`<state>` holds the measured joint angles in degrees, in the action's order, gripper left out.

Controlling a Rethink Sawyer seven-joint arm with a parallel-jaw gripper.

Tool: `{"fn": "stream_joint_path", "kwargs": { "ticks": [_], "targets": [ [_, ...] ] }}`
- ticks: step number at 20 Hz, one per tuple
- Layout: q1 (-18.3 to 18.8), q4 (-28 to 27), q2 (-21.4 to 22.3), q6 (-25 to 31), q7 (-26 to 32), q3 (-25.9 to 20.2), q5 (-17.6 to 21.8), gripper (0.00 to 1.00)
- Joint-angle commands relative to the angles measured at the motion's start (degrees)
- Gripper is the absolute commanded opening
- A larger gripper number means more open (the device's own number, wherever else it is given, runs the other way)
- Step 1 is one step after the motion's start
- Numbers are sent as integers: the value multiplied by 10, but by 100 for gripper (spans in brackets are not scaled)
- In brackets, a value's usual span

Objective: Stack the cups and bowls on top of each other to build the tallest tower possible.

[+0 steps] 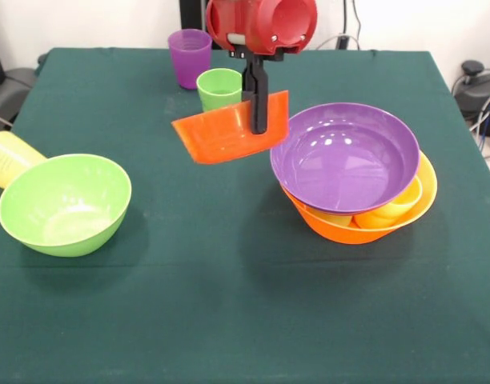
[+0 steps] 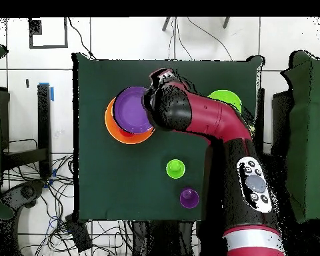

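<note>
Front view alone shows gripper (image 1: 259, 120) clamping orange bowl (image 1: 229, 132).

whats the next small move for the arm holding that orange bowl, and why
Probably carry the orange bowl sideways until it hangs over the purple bowl, then lower it. The gripper holds the bowl tilted, above the table and beside the pile, not over it. The purple bowl sits on top of the large orange bowl and looks empty.
</note>
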<state>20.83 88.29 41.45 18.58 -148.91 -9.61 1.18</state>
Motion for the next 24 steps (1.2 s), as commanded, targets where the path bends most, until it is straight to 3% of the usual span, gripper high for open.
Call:
{"fn": "stream_joint_path", "kwargs": {
  "ticks": [1, 17, 24],
  "targets": [
    [-88, -134, -50, 294, -72, 111, 22, 0],
    [-143, -174, -57, 328, -110, 143, -16, 0],
    [-156, -195, -74, 329, -116, 139, -58, 0]
  ]
}}
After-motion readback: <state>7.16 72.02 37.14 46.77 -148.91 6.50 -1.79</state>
